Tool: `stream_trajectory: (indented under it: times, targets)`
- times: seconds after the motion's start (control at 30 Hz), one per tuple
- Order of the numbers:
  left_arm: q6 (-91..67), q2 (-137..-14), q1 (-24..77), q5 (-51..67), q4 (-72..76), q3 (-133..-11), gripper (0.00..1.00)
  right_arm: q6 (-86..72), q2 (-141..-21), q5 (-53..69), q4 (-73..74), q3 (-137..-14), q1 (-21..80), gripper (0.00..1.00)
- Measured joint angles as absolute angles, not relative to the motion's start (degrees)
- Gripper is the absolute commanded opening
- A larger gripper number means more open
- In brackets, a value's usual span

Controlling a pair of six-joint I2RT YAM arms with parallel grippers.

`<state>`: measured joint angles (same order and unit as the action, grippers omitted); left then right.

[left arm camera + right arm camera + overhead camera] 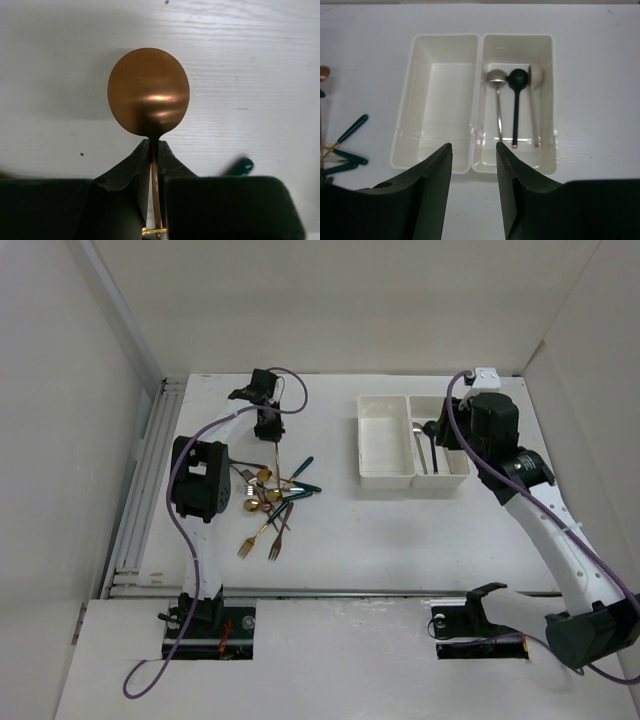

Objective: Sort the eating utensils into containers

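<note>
Here's the white painted wooden tabletop (400, 540), broad and flat, its fine grain running crosswise in the left wrist view (250, 60). A couple of tiny dark specks (82, 153) dot that grain up close. Along the table's left edge runs a silver grooved metal rail (140, 490), front to back. Plain white wall panels box the scene in: one on the left (60, 440), one across the back (350, 300), one angling in on the right (600, 360). Above the far right of the table, a small white square mount sits on the right arm's wrist. Nearest the camera, a white front board (340, 660) spans the bottom, slightly speckled.
</note>
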<state>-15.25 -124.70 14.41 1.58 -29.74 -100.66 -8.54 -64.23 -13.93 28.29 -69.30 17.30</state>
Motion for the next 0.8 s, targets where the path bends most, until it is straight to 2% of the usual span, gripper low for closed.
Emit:
stream_trajectory:
  times: [0.07,0.1,0.17,0.27,0.57,0.8]
  targets:
    - [-15.25,-122.54,14.41,2.90,-29.61,-100.95,0.00,-8.58,-64.23,-12.36,27.31,-68.99,19.18,0.55]
    - [-15.25,-121.38,14.41,3.36,-29.43,-101.16,0.00,-8.78,-64.23,-11.42,26.37,-68.62,20.38,0.66]
    - [-15.25,-118.26,14.41,4.38,-28.64,-101.62,0.00,-9.28,-64.84,-9.54,24.82,-68.40,23.22,0.77]
    - [-15.07,-113.08,14.41,5.23,-26.89,-102.43,0.00,-9.96,-67.42,-6.59,21.26,-68.49,28.38,0.86]
    - [-14.52,-99.83,14.48,9.10,-22.39,-102.06,0.00,-14.17,-87.09,5.93,12.51,-78.04,39.88,0.87]
    - [-16.05,-93.27,15.77,11.81,-22.11,-97.12,0.00,-20.01,-94.11,11.55,3.99,-83.72,43.11,0.84]
